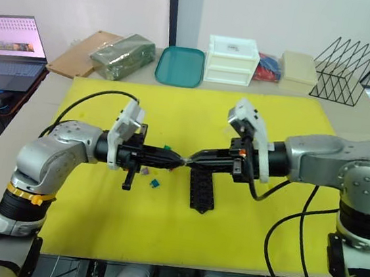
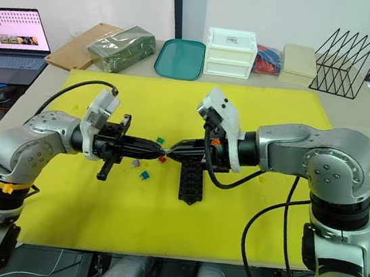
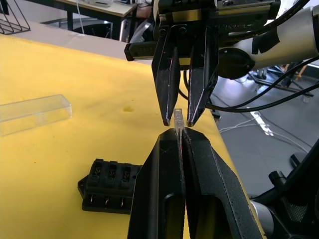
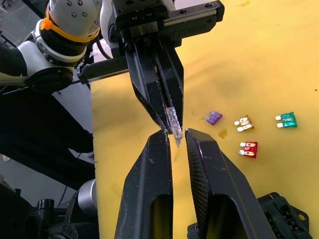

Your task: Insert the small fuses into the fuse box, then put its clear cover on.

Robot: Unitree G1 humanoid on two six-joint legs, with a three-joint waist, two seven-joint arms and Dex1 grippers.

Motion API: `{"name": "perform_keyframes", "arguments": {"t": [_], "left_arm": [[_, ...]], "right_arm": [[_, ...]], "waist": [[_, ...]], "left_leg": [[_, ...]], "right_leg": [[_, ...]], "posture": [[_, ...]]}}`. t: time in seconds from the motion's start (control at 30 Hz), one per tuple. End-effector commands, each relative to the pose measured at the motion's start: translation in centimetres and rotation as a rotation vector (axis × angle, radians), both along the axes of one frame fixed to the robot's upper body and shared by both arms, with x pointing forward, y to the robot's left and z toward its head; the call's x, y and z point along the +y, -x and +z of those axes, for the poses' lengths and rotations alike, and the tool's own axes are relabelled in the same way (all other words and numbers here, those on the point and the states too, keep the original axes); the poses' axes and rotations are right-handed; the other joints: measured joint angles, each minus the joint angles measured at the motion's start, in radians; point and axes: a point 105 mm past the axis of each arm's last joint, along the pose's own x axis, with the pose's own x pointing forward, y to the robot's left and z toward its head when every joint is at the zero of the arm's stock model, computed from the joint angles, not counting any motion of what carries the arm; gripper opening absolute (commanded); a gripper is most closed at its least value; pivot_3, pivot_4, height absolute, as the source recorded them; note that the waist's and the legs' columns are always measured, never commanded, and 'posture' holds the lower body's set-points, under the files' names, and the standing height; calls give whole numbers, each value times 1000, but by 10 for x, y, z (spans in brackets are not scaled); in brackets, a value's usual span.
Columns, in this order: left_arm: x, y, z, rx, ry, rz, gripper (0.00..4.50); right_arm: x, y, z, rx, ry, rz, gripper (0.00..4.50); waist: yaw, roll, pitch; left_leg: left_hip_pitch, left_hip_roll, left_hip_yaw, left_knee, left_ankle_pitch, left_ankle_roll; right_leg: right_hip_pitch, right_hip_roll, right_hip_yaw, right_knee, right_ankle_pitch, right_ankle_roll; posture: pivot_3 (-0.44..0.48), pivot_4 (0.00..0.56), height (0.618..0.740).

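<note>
Above the yellow mat, my left gripper (image 3: pixel 179 130) is shut on a small clear-grey fuse (image 3: pixel 178 118) that sticks out past its tips. My right gripper (image 4: pixel 178 133) meets it tip to tip and stands open, one finger on each side of that fuse with a slim gap to it. Just below the right gripper, the black fuse box (image 1: pixel 202 188) lies on the mat. More small fuses lie loose on the mat: purple (image 4: pixel 213 117), amber (image 4: pixel 243 123), teal (image 4: pixel 287 119) and red (image 4: pixel 248 149). The clear cover (image 3: pixel 30 112) lies flat on the mat, apart from the box.
Along the table's back edge stand a teal tray (image 1: pixel 179 66), a white drawer unit (image 1: pixel 231 60), a black wire rack (image 1: pixel 347 71) and a green bag (image 1: pixel 122 55). A laptop (image 1: pixel 9 47) sits on a side table at far left.
</note>
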Motion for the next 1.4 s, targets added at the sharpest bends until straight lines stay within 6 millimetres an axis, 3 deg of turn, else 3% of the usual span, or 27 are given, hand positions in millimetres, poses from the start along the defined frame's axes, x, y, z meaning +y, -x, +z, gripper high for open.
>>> {"name": "perform_keyframes", "arguments": {"t": [0.03,0.6,0.7,0.97,1.1,1.13,1.27,1.4], "left_arm": [[0,2,8,-46,2,-10,0],[-2,1,6,-53,-2,-10,0],[-2,1,5,-54,-6,-12,0],[-2,-1,4,-46,-20,5,0],[-4,-8,-6,-1,-120,37,0],[-5,-7,-8,-12,-132,36,472],[-7,-1,-24,-33,-192,19,1674],[-5,13,-67,-42,-279,5,3100]], "right_arm": [[5,3,11,-50,-27,29,528],[5,3,13,-62,-29,33,528],[6,3,12,-63,-28,34,53],[6,5,12,-66,-23,49,53],[4,7,10,-99,15,59,53],[2,7,6,-124,46,61,0],[-7,10,-13,-213,146,102,0],[-20,18,-45,-291,221,208,0]], "waist": [[0,0,0],[0,0,0],[0,0,0],[0,0,0],[2,0,0],[1,0,0],[0,0,0],[-1,0,0]], "left_leg": [[0,0,0,0,0,0],[0,0,0,0,0,0],[0,0,0,0,0,0],[0,0,0,0,0,0],[0,0,0,0,0,0],[0,0,0,0,0,0],[0,0,0,-1,0,0],[0,0,1,-2,0,0]], "right_leg": [[0,0,0,0,0,0],[0,0,0,0,0,0],[0,0,0,0,0,0],[0,0,0,0,0,0],[0,0,0,0,0,0],[0,0,0,0,0,0],[0,0,0,-1,0,0],[0,0,0,-1,0,0]], "posture": [[0,150,740],[0,150,740],[0,150,740],[0,150,740],[0,150,740],[0,150,740],[0,150,740],[0,150,740]]}}
